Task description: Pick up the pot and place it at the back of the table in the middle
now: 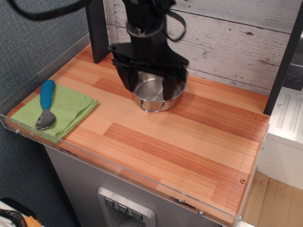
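The shiny steel pot (154, 93) stands on the striped wood table (189, 137) at the back, a little left of the middle, with one wire loop handle facing front. My black gripper (148, 91) hangs right over it with its jaws wide apart. The left finger (125, 78) is at the pot's left rim. The right finger (169, 87) is over the pot's right side. I cannot tell whether either finger touches the pot. The gripper body hides the pot's back half.
A green cloth (66, 111) lies at the left front edge with a blue-handled metal spoon (46, 101) on it. A black post (97, 28) stands at the back left against the white plank wall (227, 33). A clear acrylic rim (142, 176) lines the table edge.
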### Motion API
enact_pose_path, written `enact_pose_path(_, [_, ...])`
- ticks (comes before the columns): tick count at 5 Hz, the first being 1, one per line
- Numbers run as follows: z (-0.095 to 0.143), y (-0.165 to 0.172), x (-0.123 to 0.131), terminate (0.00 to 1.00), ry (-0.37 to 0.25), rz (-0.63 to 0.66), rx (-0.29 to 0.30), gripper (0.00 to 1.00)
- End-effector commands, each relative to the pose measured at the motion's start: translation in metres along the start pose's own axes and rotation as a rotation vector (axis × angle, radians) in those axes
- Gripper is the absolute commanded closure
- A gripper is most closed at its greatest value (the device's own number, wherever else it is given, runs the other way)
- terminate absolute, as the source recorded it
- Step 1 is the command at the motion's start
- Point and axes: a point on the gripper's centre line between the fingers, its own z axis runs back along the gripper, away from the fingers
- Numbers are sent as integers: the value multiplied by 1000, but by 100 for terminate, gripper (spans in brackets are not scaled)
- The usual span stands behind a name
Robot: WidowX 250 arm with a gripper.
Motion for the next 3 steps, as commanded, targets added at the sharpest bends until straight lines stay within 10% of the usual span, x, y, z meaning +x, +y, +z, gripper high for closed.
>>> enact_pose_path(1, [26,-46,-45,0,-41,-169,-29,0])
enact_pose_path(2, [28,-58,-57,0,-32,-253,-59,0])
enact_pose_path(3, [30,-61,-62,100,0,-362,-41,0])
